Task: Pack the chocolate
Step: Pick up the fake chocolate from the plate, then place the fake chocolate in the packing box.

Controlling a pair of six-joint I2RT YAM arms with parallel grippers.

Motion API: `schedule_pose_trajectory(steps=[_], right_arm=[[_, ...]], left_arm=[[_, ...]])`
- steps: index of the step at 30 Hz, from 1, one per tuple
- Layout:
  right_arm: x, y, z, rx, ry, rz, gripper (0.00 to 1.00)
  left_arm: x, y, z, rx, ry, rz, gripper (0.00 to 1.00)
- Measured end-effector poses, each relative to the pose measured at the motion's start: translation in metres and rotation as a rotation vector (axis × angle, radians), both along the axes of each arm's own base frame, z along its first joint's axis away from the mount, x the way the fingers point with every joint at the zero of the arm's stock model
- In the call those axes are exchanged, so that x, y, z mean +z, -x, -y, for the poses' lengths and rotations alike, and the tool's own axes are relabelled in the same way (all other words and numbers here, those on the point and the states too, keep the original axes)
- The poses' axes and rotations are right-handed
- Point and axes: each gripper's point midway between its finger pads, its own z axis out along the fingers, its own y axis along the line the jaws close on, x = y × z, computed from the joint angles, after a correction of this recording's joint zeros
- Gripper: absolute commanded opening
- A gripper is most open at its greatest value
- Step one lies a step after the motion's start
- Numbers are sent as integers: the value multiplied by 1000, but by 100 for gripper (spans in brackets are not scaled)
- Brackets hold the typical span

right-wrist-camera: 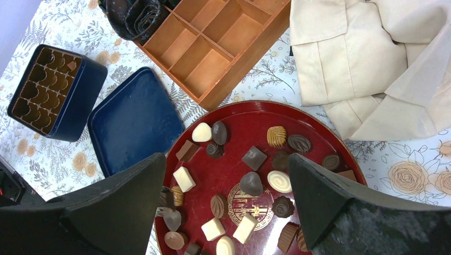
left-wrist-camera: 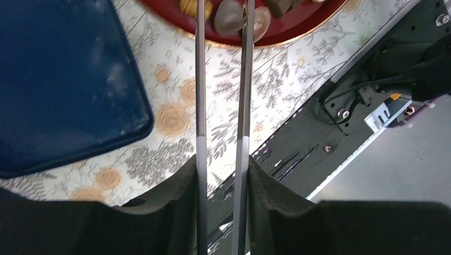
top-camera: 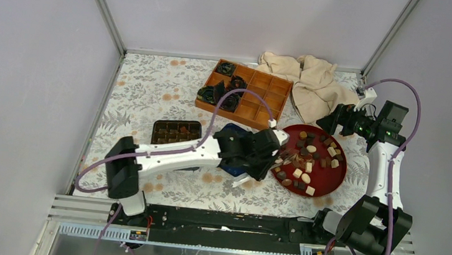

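A robotics lab test cell, not a home: plain grey walls (top-camera: 30,52) framed by aluminium posts (top-camera: 104,13) box in a small work area. The left arm (top-camera: 177,151) and right arm (top-camera: 388,168), white and black, are bolted to a black rail (top-camera: 227,222) at the near edge, with purple cables (top-camera: 410,108) looping off them. The floral cloth (top-camera: 152,89) and the plate (top-camera: 330,186) of chocolate (top-camera: 311,149) look like staged props

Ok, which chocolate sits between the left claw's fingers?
The dull grey-brown oval chocolate at the red plate's rim; the golden chocolate and the paler chocolate lie outside the fingers, one each side.
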Motion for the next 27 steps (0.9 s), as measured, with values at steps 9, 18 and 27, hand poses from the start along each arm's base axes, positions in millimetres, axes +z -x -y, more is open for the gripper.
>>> schedule_pose_trajectory(steps=[9,18,27], right_arm=[[0,0,0,0,0,0,92],[0,0,0,0,0,0,92],[0,0,0,0,0,0,92]], left_arm=[[17,-27,-96,207,6,20,0],[34,-72,-249,643,-50,62,0],[6,-57,-321,822,-223,-27,0]])
